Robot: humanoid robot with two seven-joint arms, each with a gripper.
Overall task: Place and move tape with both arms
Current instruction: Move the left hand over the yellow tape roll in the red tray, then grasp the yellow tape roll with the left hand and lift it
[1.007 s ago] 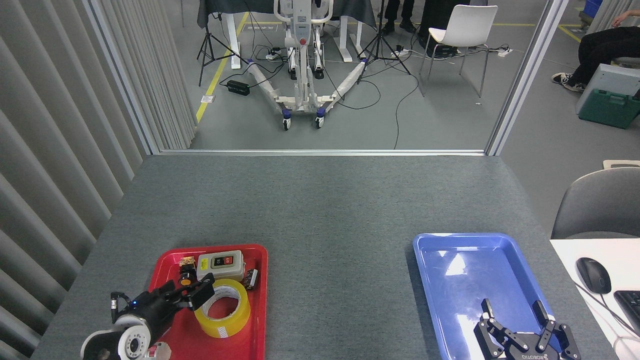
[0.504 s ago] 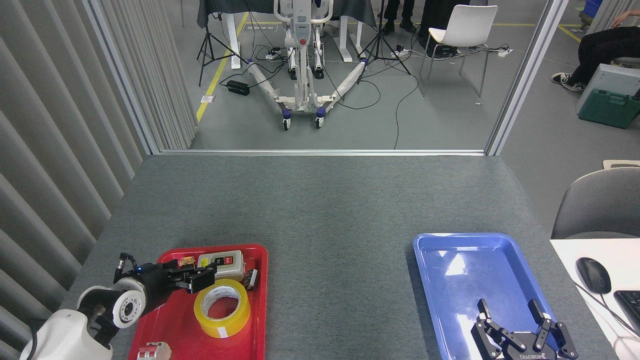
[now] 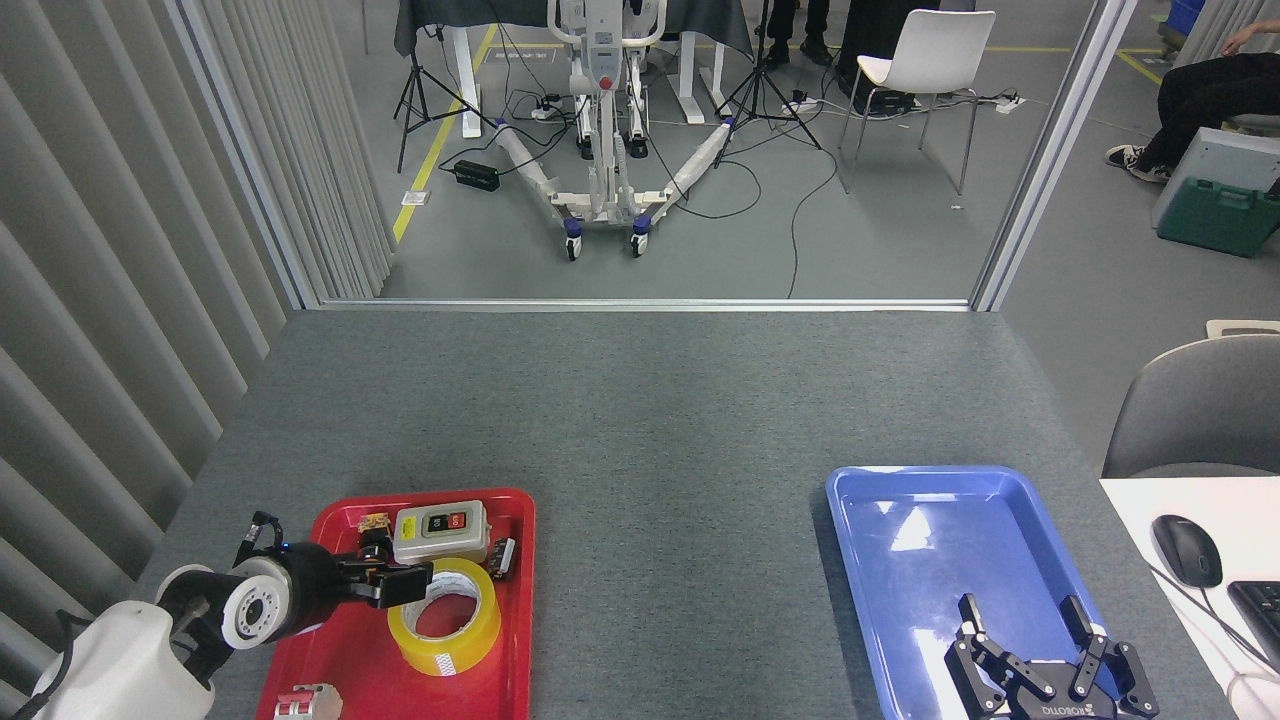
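The yellow tape (image 3: 447,640) lies flat in the red tray (image 3: 360,660) at the front left of the table. My left arm comes in from the bottom left, and its black left gripper (image 3: 400,583) sits at the roll's left rim, partly over it. It is seen side-on and dark, so I cannot make out the gap between its fingers. My right gripper (image 3: 1022,615) hovers over the near end of the blue tray (image 3: 930,560) at the front right. Its fingers are spread and hold nothing.
A grey on/off switch box (image 3: 440,530) stands at the back of the red tray with small parts (image 3: 503,558) beside it. A red-and-white piece (image 3: 300,703) lies at the tray's near end. A mouse (image 3: 1186,550) and keyboard (image 3: 1260,610) rest on a white desk at the right.
My left arm has turned its gripper, which has stayed close to the tape's left rim. The right gripper has barely shifted.
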